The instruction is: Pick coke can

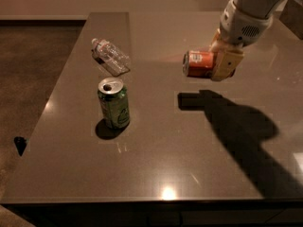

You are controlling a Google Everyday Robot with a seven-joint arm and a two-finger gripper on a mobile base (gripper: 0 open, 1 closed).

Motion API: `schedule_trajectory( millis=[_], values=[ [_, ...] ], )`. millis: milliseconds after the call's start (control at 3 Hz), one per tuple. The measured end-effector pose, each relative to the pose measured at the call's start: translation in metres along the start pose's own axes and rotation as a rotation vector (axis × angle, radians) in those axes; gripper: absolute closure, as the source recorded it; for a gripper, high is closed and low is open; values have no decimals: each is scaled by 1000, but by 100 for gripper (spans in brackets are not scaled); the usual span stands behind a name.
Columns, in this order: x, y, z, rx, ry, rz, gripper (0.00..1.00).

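Observation:
The coke can [199, 63], red-orange with a silver end, lies on its side in my gripper [218, 63] at the upper right, silver end facing left. The gripper is shut on the can and holds it clear above the dark table [156, 155]; the can's shadow falls on the tabletop below it. The white arm runs up out of the top right corner.
A green can [113, 103] with an open silver top stands upright left of centre. A clear plastic bottle [110, 56] lies on its side behind it. The table's left edge drops to a dark floor.

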State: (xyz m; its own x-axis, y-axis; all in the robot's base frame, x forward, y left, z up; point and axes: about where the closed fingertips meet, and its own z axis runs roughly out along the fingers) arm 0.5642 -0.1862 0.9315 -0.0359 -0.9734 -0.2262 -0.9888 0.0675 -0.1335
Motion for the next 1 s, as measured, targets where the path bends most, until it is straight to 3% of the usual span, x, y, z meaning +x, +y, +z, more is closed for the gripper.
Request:
schedule_trajectory(
  millis=[667, 1000],
  values=[
    [-33, 0, -52, 72, -27, -28, 100],
    [-37, -8, -52, 101, -39, -30, 100]
  ],
)
